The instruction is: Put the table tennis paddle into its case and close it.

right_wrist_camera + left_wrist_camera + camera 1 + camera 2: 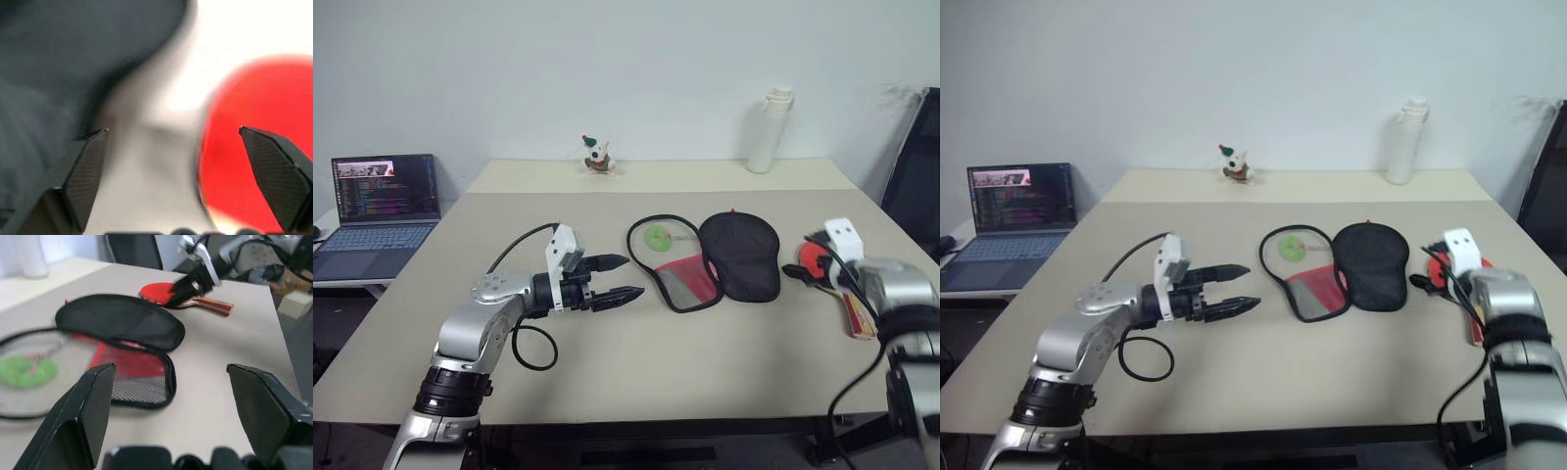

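- Red rubber shows at the right edge of the surface, where the table tennis paddle [183,296] lies flat, handle toward the near right corner.
- Its case [729,257] lies unzipped mid-surface, black flap folded back toward the paddle, red mesh side exposed; a green ball [657,235] sits inside it, toward the far edge.
- Right hand [181,171] hovers at the paddle's face, fingers wide apart, gripping nothing.
- Left hand [622,278] floats off the surface, pointing at the case, fingers apart and empty.
- Judging by this, the pickup step is in hand: next the right hand must close on the paddle and carry it to the open case.
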`<state>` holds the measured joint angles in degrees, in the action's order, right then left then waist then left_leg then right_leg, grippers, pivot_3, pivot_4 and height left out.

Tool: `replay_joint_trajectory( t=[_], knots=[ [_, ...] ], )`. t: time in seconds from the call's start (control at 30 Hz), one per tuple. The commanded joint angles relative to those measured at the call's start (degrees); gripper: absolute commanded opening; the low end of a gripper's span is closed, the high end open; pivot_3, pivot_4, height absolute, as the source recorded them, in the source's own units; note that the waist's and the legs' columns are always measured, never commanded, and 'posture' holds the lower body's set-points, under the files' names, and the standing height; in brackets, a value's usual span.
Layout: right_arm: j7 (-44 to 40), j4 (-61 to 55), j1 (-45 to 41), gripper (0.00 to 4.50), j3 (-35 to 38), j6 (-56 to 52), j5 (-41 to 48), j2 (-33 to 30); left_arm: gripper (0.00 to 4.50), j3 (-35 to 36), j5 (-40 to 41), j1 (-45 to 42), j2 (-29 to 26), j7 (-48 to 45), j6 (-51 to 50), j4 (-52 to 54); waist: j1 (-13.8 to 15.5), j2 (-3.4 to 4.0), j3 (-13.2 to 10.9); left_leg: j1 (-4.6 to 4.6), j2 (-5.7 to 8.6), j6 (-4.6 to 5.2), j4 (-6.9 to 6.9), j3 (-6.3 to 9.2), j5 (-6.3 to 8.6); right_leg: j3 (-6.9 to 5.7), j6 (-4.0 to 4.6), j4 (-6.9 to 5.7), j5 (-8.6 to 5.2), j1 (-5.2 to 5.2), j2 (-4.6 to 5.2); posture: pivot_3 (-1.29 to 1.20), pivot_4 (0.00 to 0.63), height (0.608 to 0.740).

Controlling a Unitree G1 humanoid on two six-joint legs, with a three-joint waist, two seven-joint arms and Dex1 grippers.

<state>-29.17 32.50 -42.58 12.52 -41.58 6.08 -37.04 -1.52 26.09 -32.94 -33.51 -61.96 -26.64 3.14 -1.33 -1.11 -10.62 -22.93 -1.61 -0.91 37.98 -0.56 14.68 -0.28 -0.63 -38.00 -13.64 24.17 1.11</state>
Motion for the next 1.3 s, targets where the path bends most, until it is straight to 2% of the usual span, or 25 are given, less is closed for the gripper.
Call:
replay_joint_trajectory(
  t=[0.03,0.17,0.33,0.67,0.8,1.03,1.2,1.3],
  knots=[
    [7.84,-13.43,4.11,4.46,7.81,-6.03,2.79,1.27,3.97,-1.46,-0.31,-2.83,0.53,-1.22,2.17,1.90,-0.24,0.00,0.00,0.02,-0.01,0.00,0.01,0.01,0.00,0.04,-0.01,0.00,0.00,0.00,-0.01,0.00,0.150,0.740],
    [14.28,-19.60,9.64,4.46,12.51,-8.98,3.25,3.67,3.97,-3.45,-1.60,-5.09,1.48,-2.84,4.51,-0.81,-0.33,0.00,0.00,0.11,0.04,0.00,0.03,-0.04,0.00,0.14,-0.27,0.01,-0.15,-0.03,-0.08,0.00,0.150,0.740],
    [15.64,-22.51,12.16,4.46,12.56,-12.26,4.32,4.66,3.97,-4.20,-2.43,-5.64,1.72,-3.93,6.27,-2.61,-0.53,0.01,0.00,0.19,0.07,0.01,0.02,-0.18,0.00,0.64,-0.28,0.00,-0.16,-0.01,-0.26,0.00,0.150,0.740],
    [15.86,-15.00,9.74,4.46,10.99,-11.35,6.69,5.66,3.97,-3.74,-3.09,-4.08,1.27,-3.88,7.42,-3.19,-0.52,-0.01,0.01,0.23,0.07,0.02,0.02,-0.33,0.01,0.82,-0.30,0.04,-0.15,0.00,-0.33,0.00,0.150,0.740],
    [15.87,-10.00,8.23,3.54,9.64,-8.82,5.50,4.65,3.97,-3.18,-3.15,-2.81,0.67,-3.46,7.39,-2.43,-0.57,-0.04,0.02,0.36,0.07,0.02,0.02,-0.52,0.01,1.04,-0.39,0.04,-0.10,-0.02,-0.34,0.00,0.150,0.740],
    [18.36,-7.67,7.27,1.14,9.93,-3.24,4.54,3.97,3.97,-2.66,-2.85,-1.33,0.02,-2.56,7.11,-1.24,-0.63,-0.10,0.05,0.48,0.04,0.02,0.02,-0.96,0.01,1.26,-0.47,0.04,-0.05,-0.03,-0.36,0.00,0.150,0.740],
    [19.96,-12.11,5.45,1.11,10.67,-2.52,5.49,4.23,3.97,-2.32,-2.43,-0.03,-0.42,-1.87,6.49,-0.19,-0.62,-0.10,0.04,0.48,0.03,0.02,0.03,-1.03,0.01,1.31,-0.55,0.04,0.00,-0.01,-0.30,0.00,0.150,0.740],
    [21.58,-16.38,0.98,1.11,12.01,-4.77,8.35,6.16,3.97,-2.04,-2.25,0.63,-0.58,-1.64,6.28,0.32,-0.75,-0.06,0.02,0.39,0.02,0.02,0.00,-1.04,0.01,1.31,-0.55,0.04,0.00,0.15,-0.31,0.00,0.150,0.740]
  ],
)
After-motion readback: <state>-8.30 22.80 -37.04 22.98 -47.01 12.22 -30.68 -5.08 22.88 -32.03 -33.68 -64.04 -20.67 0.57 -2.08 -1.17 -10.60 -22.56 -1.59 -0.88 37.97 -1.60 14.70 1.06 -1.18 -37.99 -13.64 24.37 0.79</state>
